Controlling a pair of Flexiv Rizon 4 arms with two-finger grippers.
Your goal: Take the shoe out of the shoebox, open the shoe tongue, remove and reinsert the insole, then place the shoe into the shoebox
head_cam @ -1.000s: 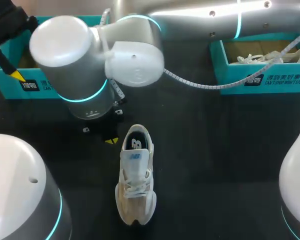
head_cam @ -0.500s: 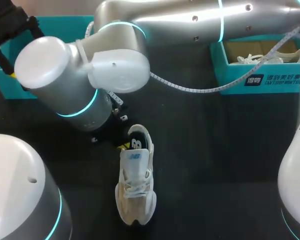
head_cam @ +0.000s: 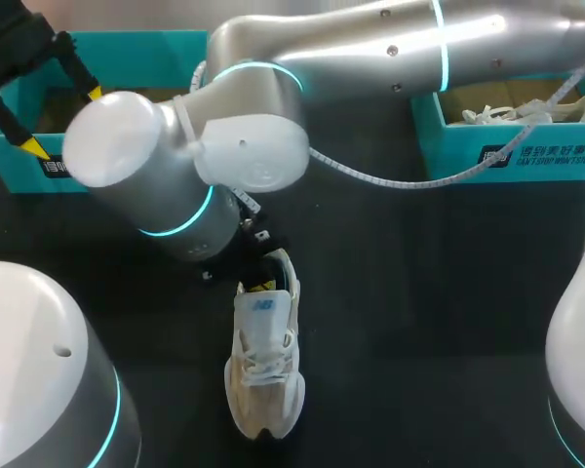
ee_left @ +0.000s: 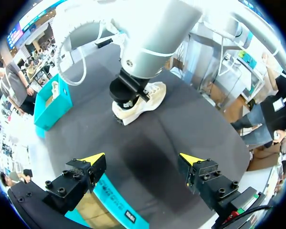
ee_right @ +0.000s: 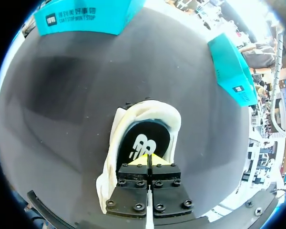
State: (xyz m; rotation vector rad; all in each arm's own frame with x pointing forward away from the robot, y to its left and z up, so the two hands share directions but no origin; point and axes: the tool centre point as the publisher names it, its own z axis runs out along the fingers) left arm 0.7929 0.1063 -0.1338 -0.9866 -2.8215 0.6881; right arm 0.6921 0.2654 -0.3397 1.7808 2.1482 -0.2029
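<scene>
A cream shoe (head_cam: 263, 375) lies on the dark table, toe toward the front edge, its dark insole (ee_right: 148, 138) showing in the heel opening. My right arm reaches across from the right. Its gripper (head_cam: 257, 285) is shut, and its yellow tips (ee_right: 148, 160) are pressed together just over the insole inside the shoe (ee_right: 119, 143). My left gripper (head_cam: 65, 120) hangs open at the back left over a teal shoebox (head_cam: 136, 44). In the left wrist view the open left gripper (ee_left: 142, 160) is empty, with the shoe (ee_left: 150, 98) well ahead of it.
A second teal shoebox (head_cam: 507, 156) at the back right holds another pale shoe (head_cam: 497, 115). The right arm's thick wrist (head_cam: 175, 185) and a white cable (head_cam: 390, 166) hang over the table's middle. Open table lies right of the shoe.
The right gripper has shifted from beside the heel, on its left, rightward into the shoe's opening. The left gripper and the shoe have stayed put.
</scene>
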